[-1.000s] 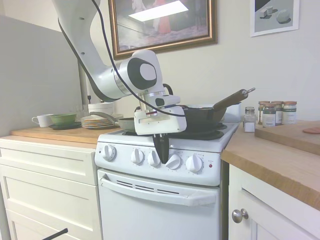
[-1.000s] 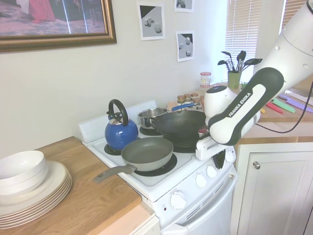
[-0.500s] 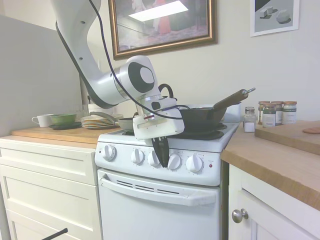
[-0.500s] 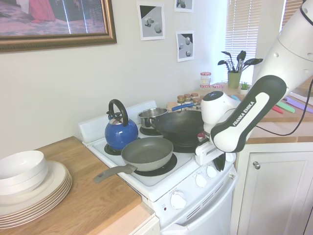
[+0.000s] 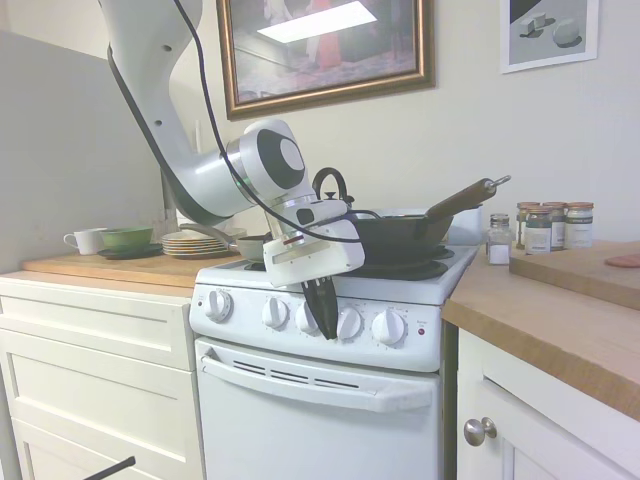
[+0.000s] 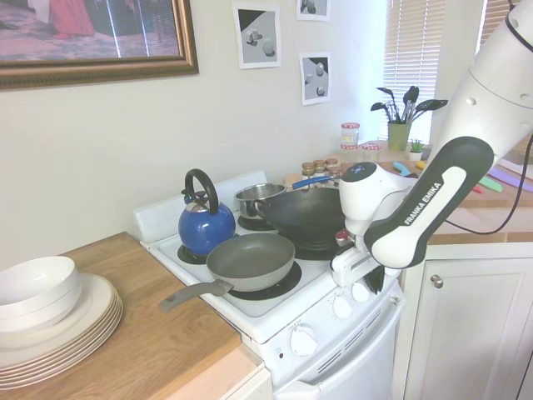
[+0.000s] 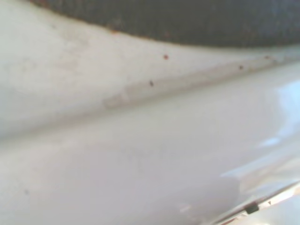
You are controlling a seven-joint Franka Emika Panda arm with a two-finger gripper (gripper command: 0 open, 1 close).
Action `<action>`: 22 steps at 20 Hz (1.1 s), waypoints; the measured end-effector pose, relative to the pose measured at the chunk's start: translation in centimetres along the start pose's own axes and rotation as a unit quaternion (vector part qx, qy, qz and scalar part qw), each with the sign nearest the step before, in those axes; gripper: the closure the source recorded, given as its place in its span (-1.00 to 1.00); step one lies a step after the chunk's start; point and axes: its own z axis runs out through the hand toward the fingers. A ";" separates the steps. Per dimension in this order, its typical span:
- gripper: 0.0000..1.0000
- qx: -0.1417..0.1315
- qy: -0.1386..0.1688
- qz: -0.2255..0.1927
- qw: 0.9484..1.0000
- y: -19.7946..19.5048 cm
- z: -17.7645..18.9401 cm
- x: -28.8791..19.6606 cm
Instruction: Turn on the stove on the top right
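I have the gripper (image 5: 324, 318) low in the centre of the first exterior view, its dark fingers pressed against the stove's (image 5: 330, 385) control panel between the third knob (image 5: 308, 318) and the fourth knob (image 5: 349, 323). Whether they pinch a knob or are merely closed together I cannot tell. Over the last second the wrist has rolled, tilting the hand further. I judge that as a twist on a knob, though the red light (image 5: 421, 331) looks unchanged.
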 end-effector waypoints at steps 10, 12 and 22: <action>1.00 0.035 -0.025 -0.011 0.999 1.2 -1.2 -1.5; 1.00 0.042 -0.025 -0.009 0.999 1.9 -1.8 -1.9; -1.00 0.097 -0.048 -0.038 0.993 5.8 -6.6 -6.0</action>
